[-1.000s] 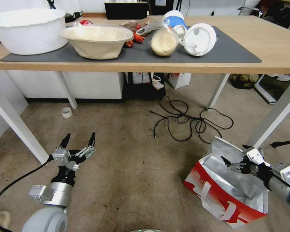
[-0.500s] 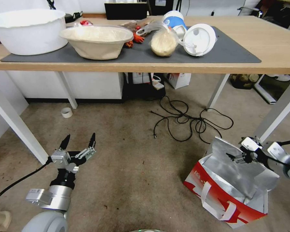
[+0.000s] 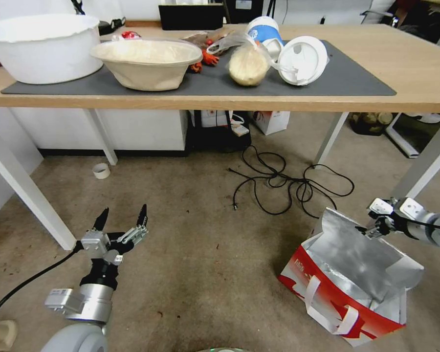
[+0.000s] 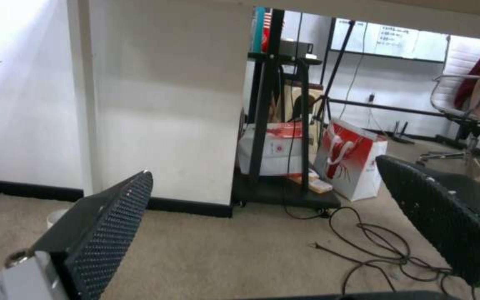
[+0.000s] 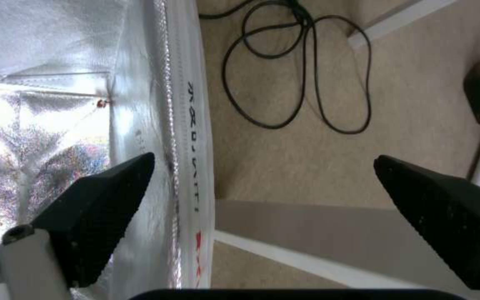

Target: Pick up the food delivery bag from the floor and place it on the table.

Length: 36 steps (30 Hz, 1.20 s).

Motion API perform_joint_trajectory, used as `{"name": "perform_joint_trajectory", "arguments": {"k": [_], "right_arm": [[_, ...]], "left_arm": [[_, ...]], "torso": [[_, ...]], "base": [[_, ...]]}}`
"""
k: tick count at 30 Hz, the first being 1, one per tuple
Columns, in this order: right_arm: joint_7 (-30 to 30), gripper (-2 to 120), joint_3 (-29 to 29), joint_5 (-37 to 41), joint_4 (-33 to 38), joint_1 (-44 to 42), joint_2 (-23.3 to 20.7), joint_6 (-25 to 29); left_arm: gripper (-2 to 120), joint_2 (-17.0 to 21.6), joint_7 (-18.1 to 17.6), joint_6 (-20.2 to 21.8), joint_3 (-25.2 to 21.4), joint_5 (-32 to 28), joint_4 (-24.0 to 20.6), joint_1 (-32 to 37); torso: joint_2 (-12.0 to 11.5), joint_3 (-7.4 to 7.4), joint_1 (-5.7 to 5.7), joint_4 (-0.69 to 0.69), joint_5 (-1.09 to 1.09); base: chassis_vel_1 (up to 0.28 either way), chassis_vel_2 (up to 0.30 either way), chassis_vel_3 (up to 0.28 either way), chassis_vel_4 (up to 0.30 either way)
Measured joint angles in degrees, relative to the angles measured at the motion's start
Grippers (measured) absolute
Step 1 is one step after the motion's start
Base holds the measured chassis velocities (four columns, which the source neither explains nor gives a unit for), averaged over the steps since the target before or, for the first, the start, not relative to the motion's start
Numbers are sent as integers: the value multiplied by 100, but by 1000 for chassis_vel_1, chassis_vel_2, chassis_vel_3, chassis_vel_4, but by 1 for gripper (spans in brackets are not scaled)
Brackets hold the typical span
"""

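Change: right gripper (image 3: 365, 230) has moved outward from over the bag's open mouth, away from the robot; a second ago it hung over the foil inside, now it sits at the back top edge of the bag (image 3: 349, 278).
Meaning: looks like repositioning for an edge grab rather than a reach inside; no hold on the bag, lift not begun.
Bag: on the carpet floor (image 3: 205, 254), at the robot's right, in front of the bench's right legs; mouth open, silver lining showing, white strap handles hanging down the red front. Has not shifted.
Right gripper state: fingers wide apart; in the right wrist view one finger (image 5: 93, 216) lies over the foil side, the other out past the bag's rim (image 5: 193, 125), over bare carpet, so the rim runs between them, nearer the first.
Right arm pose: reaching in low from the right edge, wrist tilted steeply down, gripper pointing down and left toward the bag.
Left gripper (image 3: 123, 221): apart, holding nothing, low over the carpet on the robot's left, pointing toward the bench; barely moved.
Bench (image 3: 415, 63): bowls and tubs on its grey mat; bag not on it yet.
Floor clutter: black cable (image 3: 283, 183) tangled just behind the bag.
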Motion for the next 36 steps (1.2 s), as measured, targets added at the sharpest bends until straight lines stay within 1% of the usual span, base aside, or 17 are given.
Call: {"name": "perform_joint_trajectory", "arguments": {"k": [3,4,7,16,17,18,20,21,24,25,28,29,31,32,33,34,36], "right_arm": [[-118,100,-636,-18,-258,641,76,-12],[-118,100,-636,-18,-258,641,76,-12],[-258,100,-1087,-109,-449,1050,243,-58],[-611,99,-1279,-485,-627,1132,513,-190],[-679,93,-1234,-552,-633,1073,540,-220],[-679,93,-1234,-552,-633,1073,540,-220],[-833,84,-1156,-659,-694,978,592,-249],[-833,84,-1156,-659,-694,978,592,-249],[-902,73,-1133,-725,-814,962,662,-241],[-902,73,-1133,-725,-814,962,662,-241],[-930,59,-1129,-751,-882,964,729,-234],[-930,59,-1129,-751,-882,964,729,-234],[-933,49,-1128,-755,-892,966,758,-229],[-933,49,-1128,-755,-894,966,763,-229],[-933,40,-1129,-758,-906,973,796,-222],[-933,40,-1129,-758,-906,973,796,-222],[-933,30,-1143,-774,-930,979,830,-214]], "left_arm": [[100,-27,-3,0,-9,23,45,-13],[100,-27,-3,0,-9,23,45,-13],[100,-49,-5,0,-17,35,83,-22],[100,-52,-8,0,-54,36,135,-44],[100,-50,-8,0,-57,35,142,-56],[100,-50,-8,0,-57,35,142,-56],[100,-49,-11,0,-54,33,171,-93],[100,-49,-11,0,-54,33,171,-93],[100,-55,-12,0,-34,33,200,-109],[100,-55,-12,0,-34,33,200,-109],[100,-60,-12,-6,-31,32,231,-108],[100,-60,-12,-6,-31,32,231,-108],[100,-60,-12,-11,-36,33,241,-108],[100,-59,-12,-11,-37,33,243,-108],[100,-52,-12,-13,-45,33,245,-110],[100,-52,-12,-13,-45,33,245,-110],[100,-45,-12,-14,-58,30,249,-112]], "torso": [[1,0,0,1,-1],[1,0,0,1,-1],[1,0,1,3,-1],[2,0,0,2,-1],[2,0,0,1,0],[2,0,0,1,0],[3,0,0,0,-1],[3,0,0,0,-1],[3,0,0,1,-1],[3,0,0,1,-1],[3,0,0,1,-1],[3,0,0,1,-1],[3,0,0,2,-1],[3,0,0,2,-1],[3,0,1,2,-1],[3,0,1,2,-1],[3,0,0,2,-1]], "base": [[0,0,0,0],[0,0,0,0],[0,0,0,0],[0,0,0,0],[0,0,0,0],[0,0,0,0],[0,0,0,0],[0,0,0,0],[0,0,0,0],[0,0,0,0],[0,0,0,0],[0,0,0,0],[0,0,0,0],[0,0,0,0],[0,0,0,0],[0,0,0,0],[0,0,0,0]]}}
